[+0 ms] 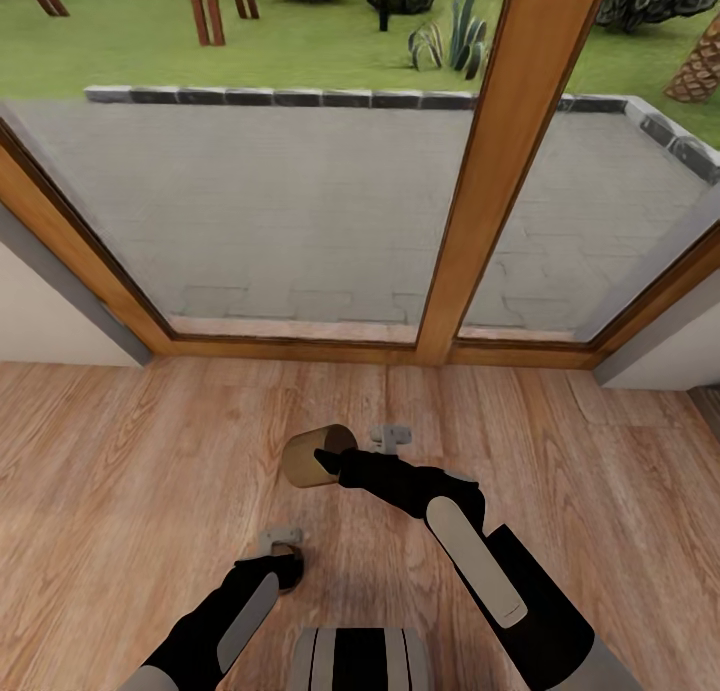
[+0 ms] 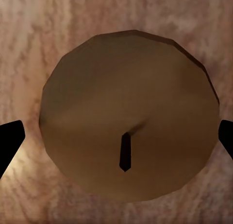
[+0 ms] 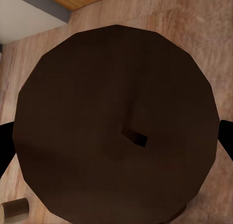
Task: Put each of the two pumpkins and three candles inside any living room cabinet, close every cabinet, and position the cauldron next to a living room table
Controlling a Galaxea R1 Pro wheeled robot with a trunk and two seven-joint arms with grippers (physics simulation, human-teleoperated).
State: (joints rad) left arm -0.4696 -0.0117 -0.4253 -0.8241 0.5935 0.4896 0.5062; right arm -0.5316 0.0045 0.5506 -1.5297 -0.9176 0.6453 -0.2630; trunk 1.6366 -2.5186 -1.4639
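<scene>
My right gripper (image 1: 325, 459) is shut on a tan candle (image 1: 308, 458), held tilted above the wooden floor. In the right wrist view that candle's dark round top and wick (image 3: 116, 122) sit between the black fingers (image 3: 4, 146). My left gripper (image 1: 284, 563) points down near the robot's base. In the left wrist view it holds another candle (image 2: 128, 107), with black fingers (image 2: 9, 141) at both of its sides. A further small candle (image 3: 14, 209) shows at the edge of the right wrist view. The pumpkins, cabinet, cauldron and table are out of view.
Straight ahead stands a large glass door with a wooden frame (image 1: 500, 171). A paved patio and garden lie behind it. White walls (image 1: 40, 321) flank it on both sides. Wooden floor (image 1: 130, 451) stretches between me and the door.
</scene>
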